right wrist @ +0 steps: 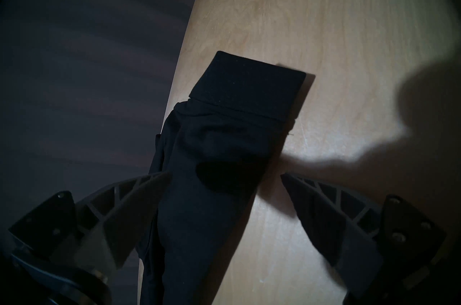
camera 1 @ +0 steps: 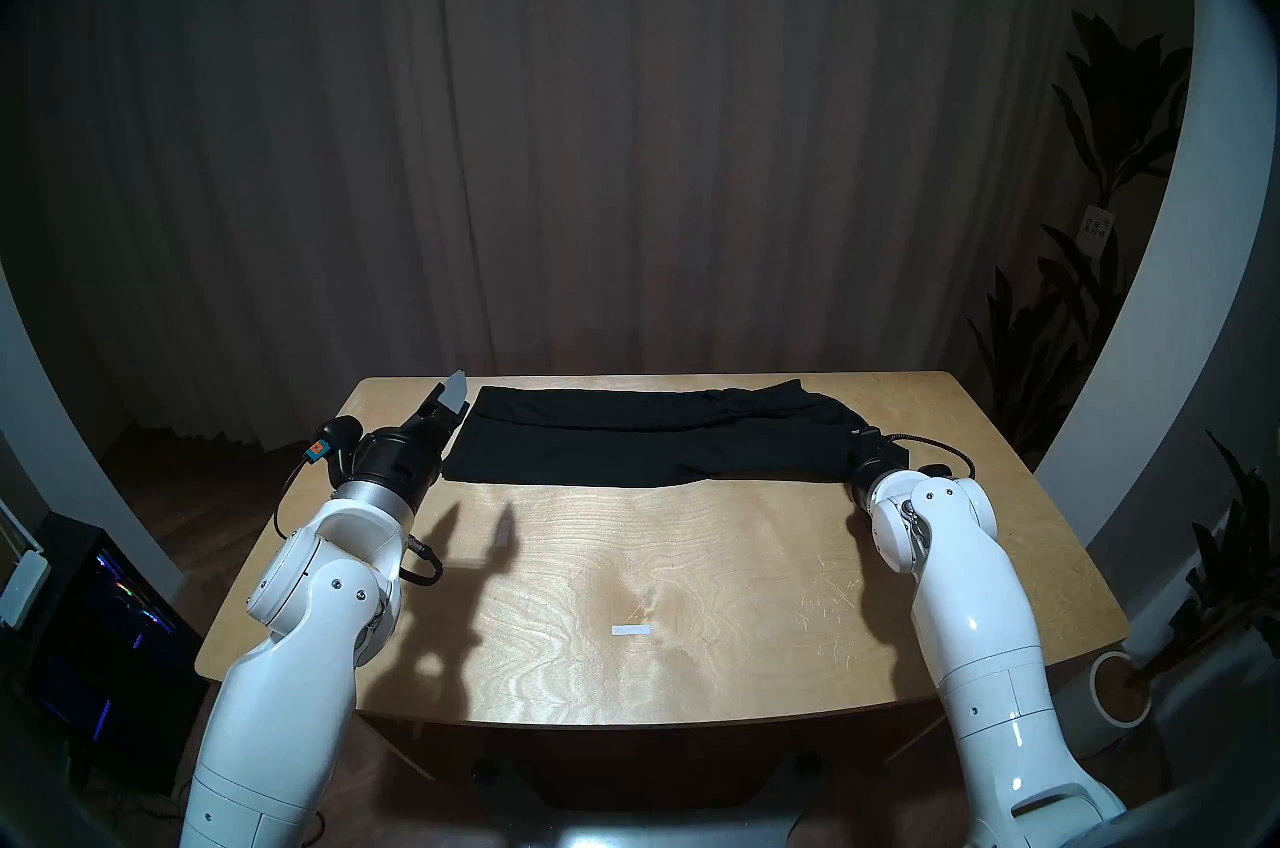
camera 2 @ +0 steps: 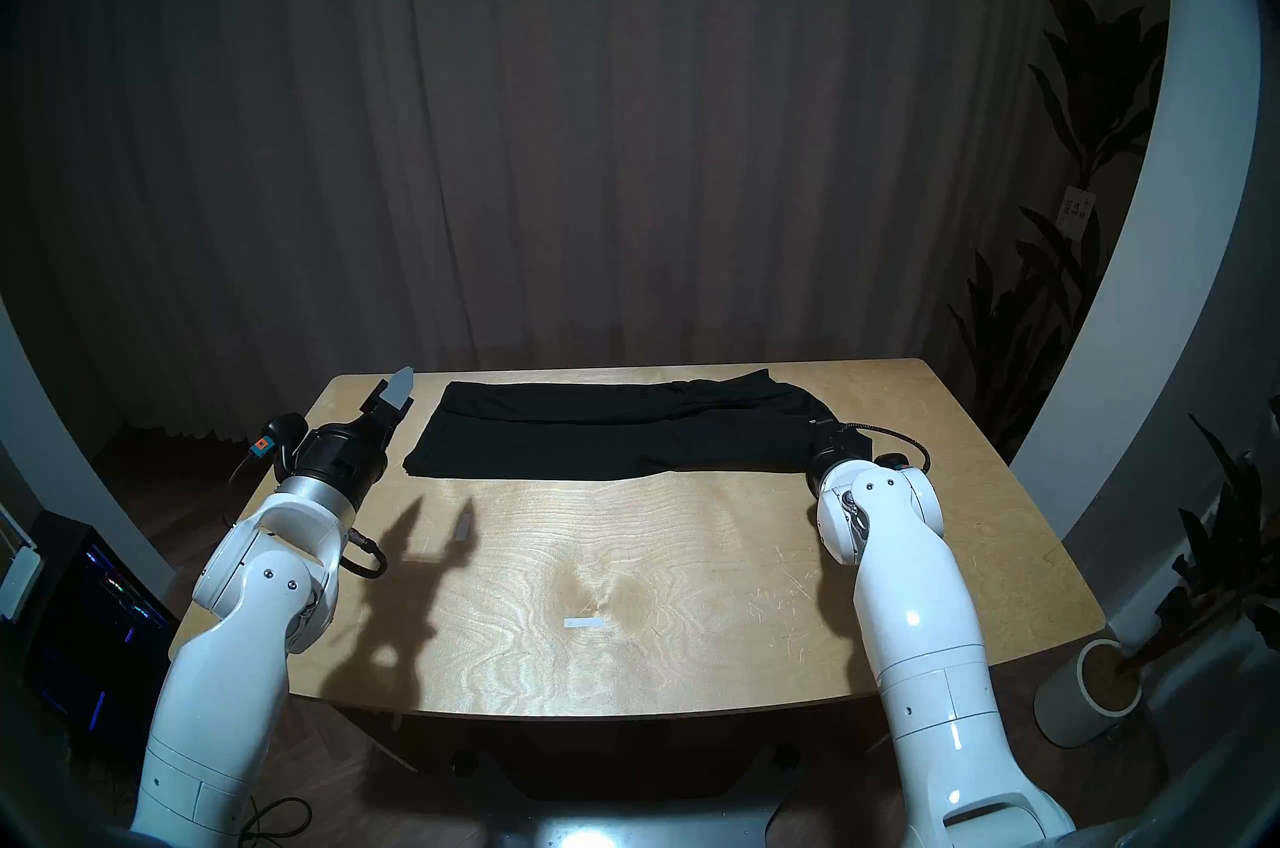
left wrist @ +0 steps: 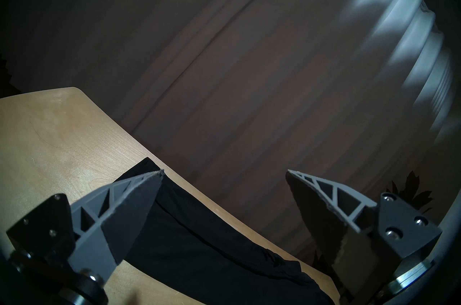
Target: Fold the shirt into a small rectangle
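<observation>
The black shirt lies as a long narrow band across the far part of the wooden table, lengthwise from left to right. My left gripper hovers just off the shirt's left end, open and empty; the left wrist view shows its jaws wide apart with the shirt below them. My right gripper is open over the shirt's right end, one finger at the cloth's far edge, the other over bare wood. In the head views its fingers are lost against the dark cloth.
A short white tape strip is stuck near the table's middle front. A brown curtain hangs behind the far edge. A potted plant stands at the right, and a dark computer case on the floor at the left.
</observation>
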`<state>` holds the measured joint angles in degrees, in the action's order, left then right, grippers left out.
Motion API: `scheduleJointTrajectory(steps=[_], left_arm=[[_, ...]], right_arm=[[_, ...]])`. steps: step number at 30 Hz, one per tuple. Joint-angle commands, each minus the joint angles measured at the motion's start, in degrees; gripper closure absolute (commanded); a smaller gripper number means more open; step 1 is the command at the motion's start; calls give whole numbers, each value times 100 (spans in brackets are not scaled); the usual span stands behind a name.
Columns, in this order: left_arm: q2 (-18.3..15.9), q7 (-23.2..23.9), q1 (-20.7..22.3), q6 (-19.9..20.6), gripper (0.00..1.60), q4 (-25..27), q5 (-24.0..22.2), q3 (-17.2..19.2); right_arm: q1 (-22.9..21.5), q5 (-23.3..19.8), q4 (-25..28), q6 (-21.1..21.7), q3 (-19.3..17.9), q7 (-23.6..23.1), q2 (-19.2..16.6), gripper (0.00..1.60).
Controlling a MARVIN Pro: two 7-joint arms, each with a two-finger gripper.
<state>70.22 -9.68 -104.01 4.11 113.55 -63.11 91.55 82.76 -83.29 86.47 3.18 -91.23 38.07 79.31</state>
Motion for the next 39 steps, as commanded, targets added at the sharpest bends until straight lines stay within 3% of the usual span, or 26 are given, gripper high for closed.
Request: scheduleJointTrajectory(steps=[1,25,36,39], left_arm=[[23,-54,33,-7,0,212,26,-26],[61,-416,69,1,0,332,193,-103],[92,-548,103,-18,0,339,250,-134],[105,-575,113,-32,0,335,263,-145]], right_arm=[[-414,22,-302,-33,57,-129,34,0],[-1396,269,-2125,-359,381,-777,203,0],[-1859,526,-2975,-494,652,-1525,239,0],[-1986,548,-3202,-518,681,-1664,259,45]])
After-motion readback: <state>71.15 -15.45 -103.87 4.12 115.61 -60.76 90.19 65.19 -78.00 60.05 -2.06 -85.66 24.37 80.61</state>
